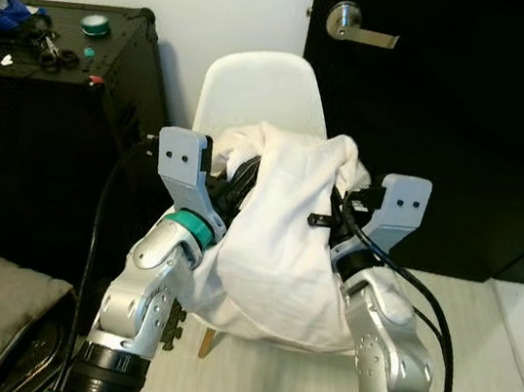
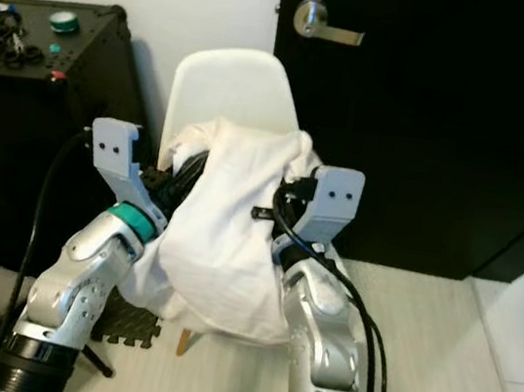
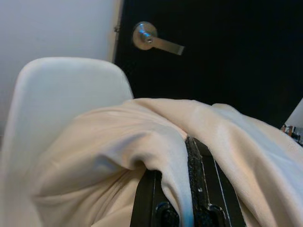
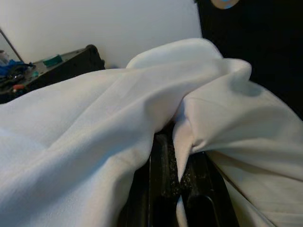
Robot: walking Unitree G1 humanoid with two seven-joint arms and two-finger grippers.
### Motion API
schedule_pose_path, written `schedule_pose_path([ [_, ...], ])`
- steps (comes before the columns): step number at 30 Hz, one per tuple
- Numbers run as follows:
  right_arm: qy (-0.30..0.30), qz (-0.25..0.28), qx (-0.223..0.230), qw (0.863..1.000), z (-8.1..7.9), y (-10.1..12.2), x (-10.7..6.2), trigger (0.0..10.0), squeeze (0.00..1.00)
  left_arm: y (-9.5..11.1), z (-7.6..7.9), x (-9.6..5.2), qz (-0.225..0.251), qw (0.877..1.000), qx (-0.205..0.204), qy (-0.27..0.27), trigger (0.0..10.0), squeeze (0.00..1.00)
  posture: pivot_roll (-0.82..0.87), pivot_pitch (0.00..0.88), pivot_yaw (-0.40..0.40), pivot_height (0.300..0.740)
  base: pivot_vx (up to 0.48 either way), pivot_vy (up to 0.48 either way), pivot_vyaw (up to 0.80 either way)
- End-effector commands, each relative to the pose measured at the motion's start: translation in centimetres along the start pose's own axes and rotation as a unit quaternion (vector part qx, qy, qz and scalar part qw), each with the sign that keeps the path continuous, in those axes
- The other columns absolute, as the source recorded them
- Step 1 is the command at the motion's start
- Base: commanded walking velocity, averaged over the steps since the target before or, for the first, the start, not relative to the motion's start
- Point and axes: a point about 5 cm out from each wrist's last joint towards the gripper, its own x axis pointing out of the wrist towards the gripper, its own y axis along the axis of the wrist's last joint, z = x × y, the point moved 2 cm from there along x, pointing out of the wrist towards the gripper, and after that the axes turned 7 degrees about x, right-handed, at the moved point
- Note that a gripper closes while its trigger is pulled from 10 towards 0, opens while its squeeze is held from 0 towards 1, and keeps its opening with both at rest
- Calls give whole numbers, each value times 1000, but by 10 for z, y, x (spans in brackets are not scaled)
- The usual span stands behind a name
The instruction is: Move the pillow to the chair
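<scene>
Both hands raised, left hand [image 3: 187, 189] and right hand [image 4: 177, 184] pinching pillow [image 1: 279, 248], before chair [image 1: 258, 87]

The pillow [image 1: 279, 248] is soft white cloth, matt and creased, pinched in folds between both grippers' rough black fingers [image 3: 201, 189]. Just beyond them, the chair [image 1: 263, 88] looks like smooth white plastic. The door handle [image 1: 352, 24] is brushed metal.

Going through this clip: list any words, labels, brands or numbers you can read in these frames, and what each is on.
None can be read.
The black case, white chair, pillow, door and its lever handle show no lettering.
The small items on the case top are too small to tell any print.
</scene>
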Motion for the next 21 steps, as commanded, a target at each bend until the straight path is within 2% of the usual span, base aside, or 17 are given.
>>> schedule_pose_path([
  [1, 65, 8, 9, 998, -31, 3, 7, 10000, 0, 7, 22, 6, 18, 998, 4, -53, 10000, 0, -2, 0, 107, 740, 0, 0, 0],
  [12, 44, -7, 3, 999, -23, -1, 9, 10000, 0, 5, 23, 6, 14, 998, 11, -53, 10000, 0, -6, 0, 112, 740, 0, 0, 0],
  [21, 51, -15, 9, 999, -25, -4, 8, 10000, 0, 5, 20, 5, 14, 999, 14, -42, 10000, 0, -2, 5, 106, 711, 0, 0, 0],
])
